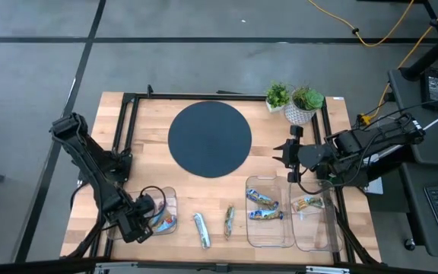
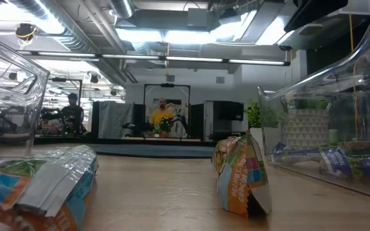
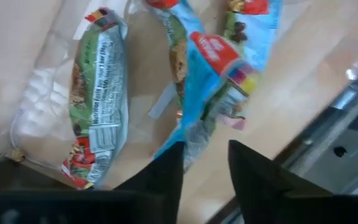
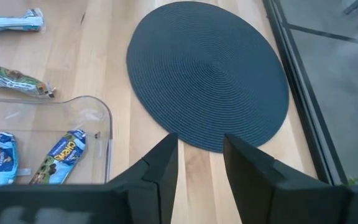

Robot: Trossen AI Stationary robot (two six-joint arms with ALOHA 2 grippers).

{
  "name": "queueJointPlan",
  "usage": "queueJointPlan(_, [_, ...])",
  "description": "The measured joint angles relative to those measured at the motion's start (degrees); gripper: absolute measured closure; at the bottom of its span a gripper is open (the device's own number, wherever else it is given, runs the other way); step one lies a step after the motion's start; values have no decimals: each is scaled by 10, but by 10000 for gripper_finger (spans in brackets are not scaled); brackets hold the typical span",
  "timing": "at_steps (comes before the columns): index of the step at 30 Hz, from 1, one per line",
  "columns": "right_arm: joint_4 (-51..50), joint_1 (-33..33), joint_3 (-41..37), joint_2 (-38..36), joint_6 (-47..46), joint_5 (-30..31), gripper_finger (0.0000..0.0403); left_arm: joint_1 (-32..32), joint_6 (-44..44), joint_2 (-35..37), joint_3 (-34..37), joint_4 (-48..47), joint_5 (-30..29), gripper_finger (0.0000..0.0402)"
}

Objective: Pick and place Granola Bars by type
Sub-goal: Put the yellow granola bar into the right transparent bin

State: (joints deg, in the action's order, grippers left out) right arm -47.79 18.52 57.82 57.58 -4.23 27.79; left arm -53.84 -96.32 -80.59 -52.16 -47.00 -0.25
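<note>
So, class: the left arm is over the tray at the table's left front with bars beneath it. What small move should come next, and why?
Probably lift the left tool straight up out of the left tray. Its fingers stand apart, the blue bar lies below them beside a green bar, and two loose bars wait on the table. The right tool hangs idle, open, near the round mat.

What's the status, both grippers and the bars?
Left gripper open over left tray, blue bar just below its fingertips. Right gripper open, empty, beside the mat. Two bars loose on table. Nothing blocking.
</note>
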Motion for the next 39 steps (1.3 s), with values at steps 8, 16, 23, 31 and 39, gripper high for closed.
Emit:
queueJointPlan(8, [1, 0, 0, 0, 2, 0, 273, 14, 49, 1, -85, -95, -45, 238])
queueJointPlan(16, [1, 0, 0, 0, 2, 0, 273, 31, 220, 2, -220, -188, -206, 249])
queueJointPlan(23, [3, 0, 0, 0, 1, 0, 273, 105, 401, 2, -271, -168, -188, 249])
queueJointPlan(31, [3, 0, 0, 0, -15, 0, 273, 203, 663, -5, -274, -64, -125, 257])
queueJointPlan(39, [2, 0, 0, 0, -15, 0, 273, 276, 856, -89, -274, -41, 41, 254])
